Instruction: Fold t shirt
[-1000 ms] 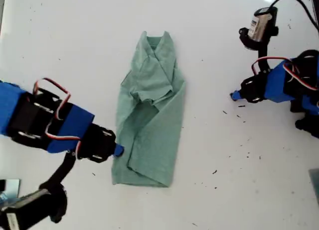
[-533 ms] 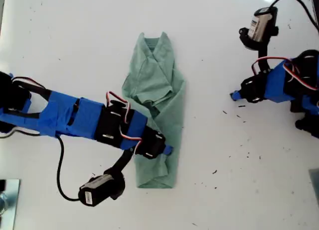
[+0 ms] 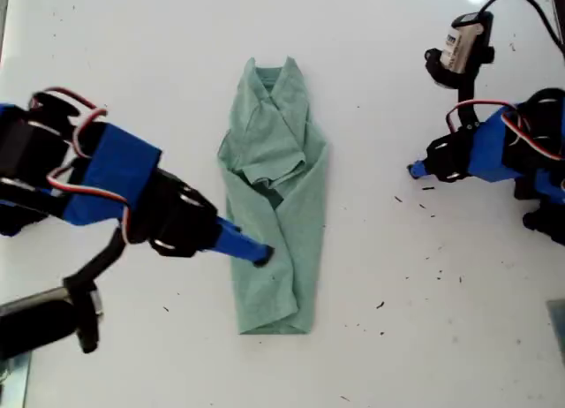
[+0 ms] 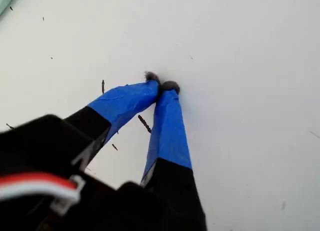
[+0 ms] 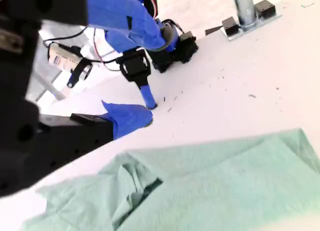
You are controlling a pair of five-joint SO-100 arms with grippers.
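Having folded the pale sage-green cloth t-shirt (image 3: 282,196) narrower, hovers my second claw (image 3: 263,254) over it, closure unclear; keeps my first claw (image 4: 161,86) pressed together; crosswise fold probably next.

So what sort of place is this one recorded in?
Most likely a lab or hobby workbench, not a home. A bare white table holds only the t shirt, two small blue arms work from either side with loose servo wires, and a metal post is bolted at the table's edge.
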